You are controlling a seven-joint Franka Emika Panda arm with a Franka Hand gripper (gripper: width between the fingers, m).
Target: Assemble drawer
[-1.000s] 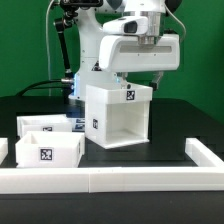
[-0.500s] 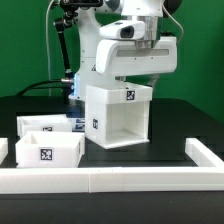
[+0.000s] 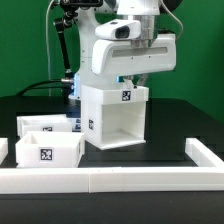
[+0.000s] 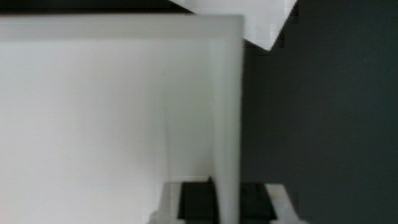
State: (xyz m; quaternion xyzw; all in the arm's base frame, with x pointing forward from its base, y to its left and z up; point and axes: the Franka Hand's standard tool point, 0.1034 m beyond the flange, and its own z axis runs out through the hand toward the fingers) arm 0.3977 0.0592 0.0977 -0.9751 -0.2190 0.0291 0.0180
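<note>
The drawer's white cube-like casing (image 3: 115, 120) stands on the black table, open front toward the camera, with a tag on its top edge. My gripper (image 3: 131, 84) reaches down onto the casing's right side wall. In the wrist view the casing's thin wall (image 4: 224, 100) runs straight between my gripper's (image 4: 224, 200) dark fingers (image 4: 192, 200), which close on it from both sides. Two small shallow trays lie at the exterior view's left. The front one (image 3: 47, 150) carries a tag, and the other (image 3: 40, 124) lies behind it.
A long low white border rail (image 3: 110, 180) runs along the table's front and turns up at the right end (image 3: 203, 152). A flat sheet with tags (image 3: 74, 124) lies between the trays and the casing. The robot's base stands behind the casing.
My arm has moved toward the exterior view's left, and the casing has shifted a little the same way with it. The trays have not moved.
</note>
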